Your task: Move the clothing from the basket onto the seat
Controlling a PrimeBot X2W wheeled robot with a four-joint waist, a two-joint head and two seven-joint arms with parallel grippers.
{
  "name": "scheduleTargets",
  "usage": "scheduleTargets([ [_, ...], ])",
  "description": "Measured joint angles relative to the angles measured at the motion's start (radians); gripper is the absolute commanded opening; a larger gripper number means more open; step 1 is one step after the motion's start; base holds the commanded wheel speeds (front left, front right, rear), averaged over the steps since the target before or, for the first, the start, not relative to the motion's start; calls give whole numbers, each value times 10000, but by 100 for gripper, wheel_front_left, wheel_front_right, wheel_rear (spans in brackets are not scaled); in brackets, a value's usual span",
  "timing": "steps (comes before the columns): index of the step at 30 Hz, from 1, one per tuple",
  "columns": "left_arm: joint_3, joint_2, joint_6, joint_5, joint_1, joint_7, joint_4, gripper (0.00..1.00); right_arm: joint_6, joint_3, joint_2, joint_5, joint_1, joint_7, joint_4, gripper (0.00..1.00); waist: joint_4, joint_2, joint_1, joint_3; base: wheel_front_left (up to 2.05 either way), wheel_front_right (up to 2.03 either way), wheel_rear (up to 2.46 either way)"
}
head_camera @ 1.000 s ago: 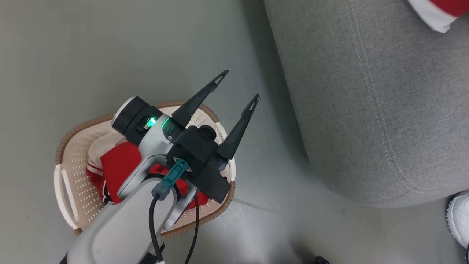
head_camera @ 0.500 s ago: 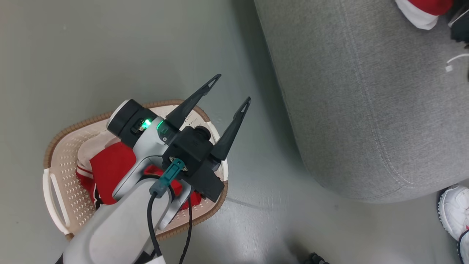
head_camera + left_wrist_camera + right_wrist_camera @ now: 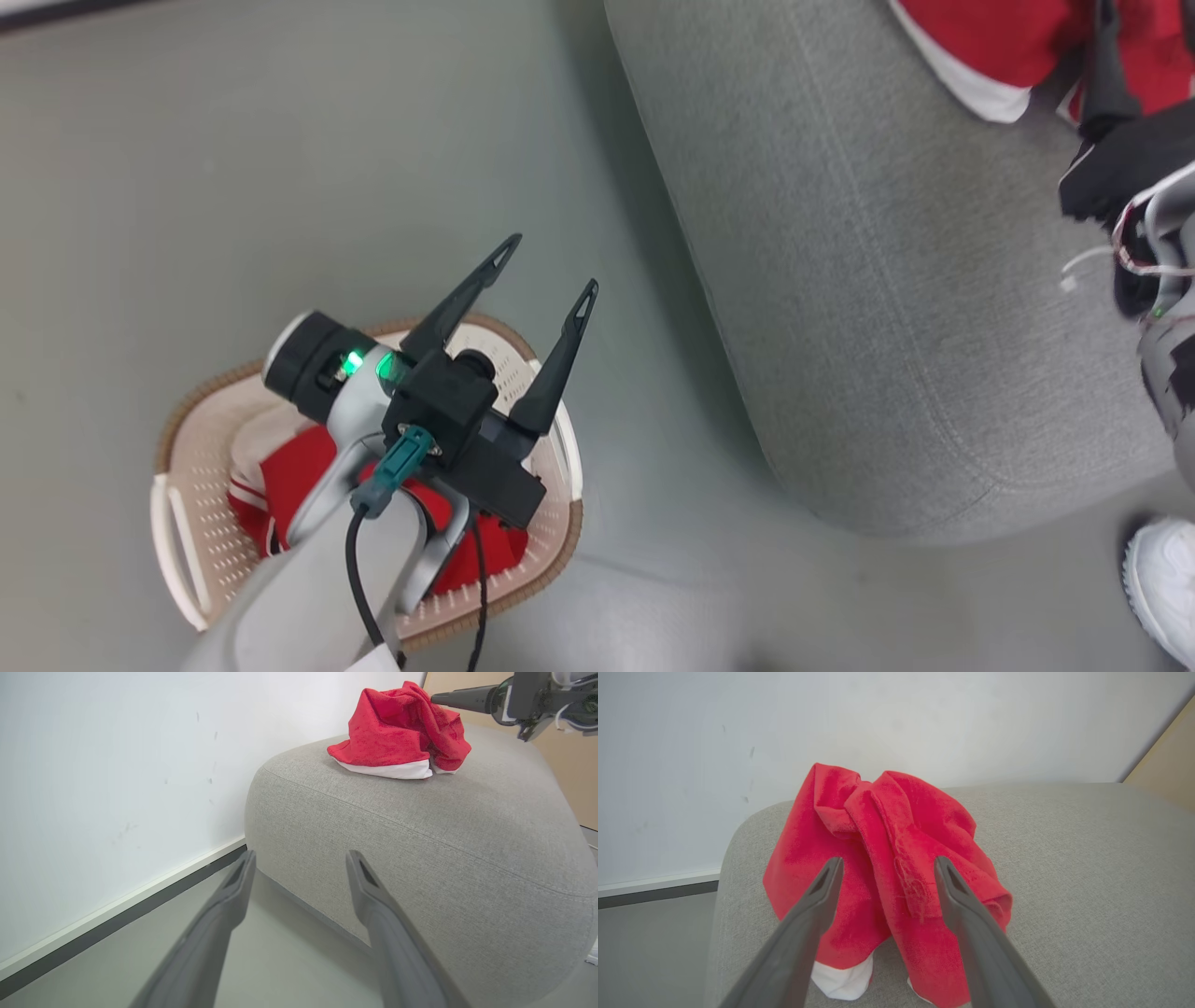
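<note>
— Where was the clothing point(image 3: 289, 476)?

— Part of it lay red and bunched inside the basket point(image 3: 210, 495), at about 8 o'clock in the head view. The basket stood on the grey floor point(image 3: 280, 187), well apart from the seat point(image 3: 887, 280).

— And the rest?

— One red garment point(image 3: 915, 840) with a white hem sat crumpled on top of the seat, up at 2 o'clock in the head view, near the seat's far edge by the wall point(image 3: 117, 765).

— What was the left gripper point(image 3: 549, 267) doing?

— It hung above the basket with its two fingers spread wide and nothing between them, pointing toward 1 o'clock. Its forearm covered part of the clothing below.

— The right gripper point(image 3: 888, 861)?

— Over the seat, at 2 o'clock in the head view. Its fingers stood apart as well, clamping nothing; in its own wrist view the red garment lay just past the tips, at 12 o'clock. I couldn't tell whether a tip touched the cloth.

— Anything else?

— A white shoe point(image 3: 1162, 579) on the floor at 4 o'clock, just beside the seat's rounded corner.
</note>
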Motion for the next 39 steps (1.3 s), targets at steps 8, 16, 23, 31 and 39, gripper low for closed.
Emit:
scheduleTargets([
  [8,393,-476,228,-594,563,-500,652,100,2,71,0,-247,1102,-2,-754,100,282,0,-1,-1051,0,0,0],
  [16,991,-474,451,-1058,1312,-686,1152,100,31,249,171,-560,2285,-2,-1536,100,781,-1,-1,-1987,0,0,0],
  [23,1578,-385,616,-1356,2370,-803,1522,100,-40,314,533,-610,3615,-2,-2320,100,1376,-1,-1,-2961,0,0,0],
  [31,2236,-178,717,-1779,3721,-859,1657,100,-359,397,1085,-671,5558,0,-3248,100,1947,-1,-1,-4163,0,0,0],
  [39,2725,-58,863,-1858,5339,-859,1329,100,-746,508,1285,-805,7692,0,-4606,100,2394,-1,-2,-5468,0,0,0],
])
